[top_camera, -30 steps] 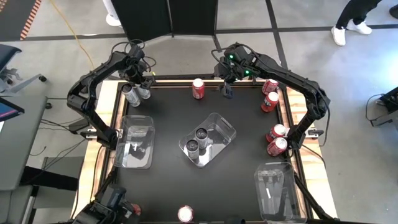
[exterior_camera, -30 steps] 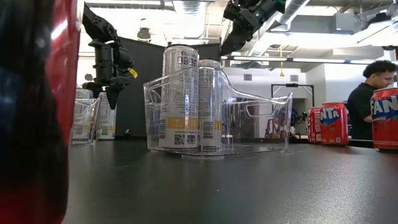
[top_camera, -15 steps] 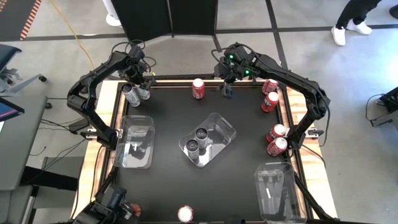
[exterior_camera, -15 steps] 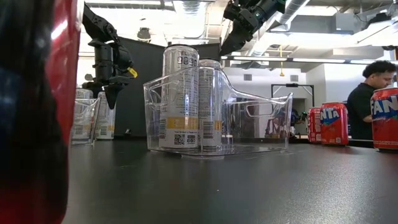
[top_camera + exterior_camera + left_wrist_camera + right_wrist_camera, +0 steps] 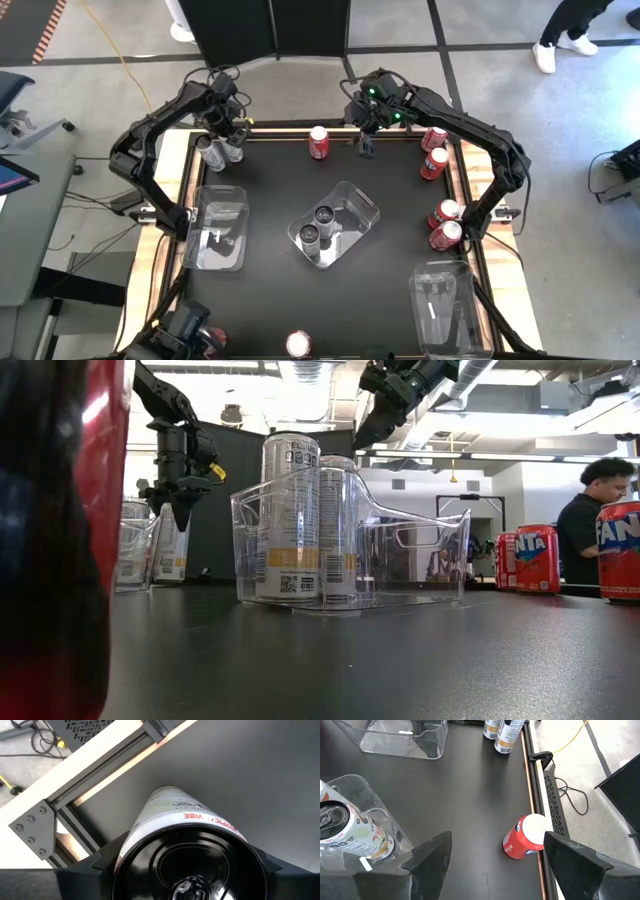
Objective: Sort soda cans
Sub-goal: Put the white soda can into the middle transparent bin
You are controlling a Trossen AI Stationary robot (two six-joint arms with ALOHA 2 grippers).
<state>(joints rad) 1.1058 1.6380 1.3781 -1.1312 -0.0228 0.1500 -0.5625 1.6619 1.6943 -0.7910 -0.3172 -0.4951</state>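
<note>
Two silver soda cans stand at the table's far left corner. My left gripper (image 5: 226, 128) points straight down over the right-hand one (image 5: 231, 150) and is shut on it. That can's dark top (image 5: 185, 865) fills the left wrist view between the fingers. The other silver can (image 5: 209, 152) stands beside it. My right gripper (image 5: 365, 145) hangs open, high above the far edge, beside a red can (image 5: 319, 143) that stands upright on the table. Two more silver cans (image 5: 318, 225) stand in the middle clear tray (image 5: 370, 210). My left gripper pinches the silver can between its two fingers, one on each side of its upper wall just below the rim (image 5: 125, 845). The fingers come from above, pointing down along the upright can. Whether its lower end (image 5: 162, 792) is clear of the table, I cannot tell.
Several red cans (image 5: 440, 185) stand along the right edge. An empty clear tray (image 5: 218, 228) lies at the left and another (image 5: 440, 300) at the near right. One red can (image 5: 298, 345) stands at the near edge. The wooden table frame (image 5: 85, 775) runs close behind the held can.
My left gripper has turned a little about its own downward line over the silver cans. The gap between its fingers is unchanged.
</note>
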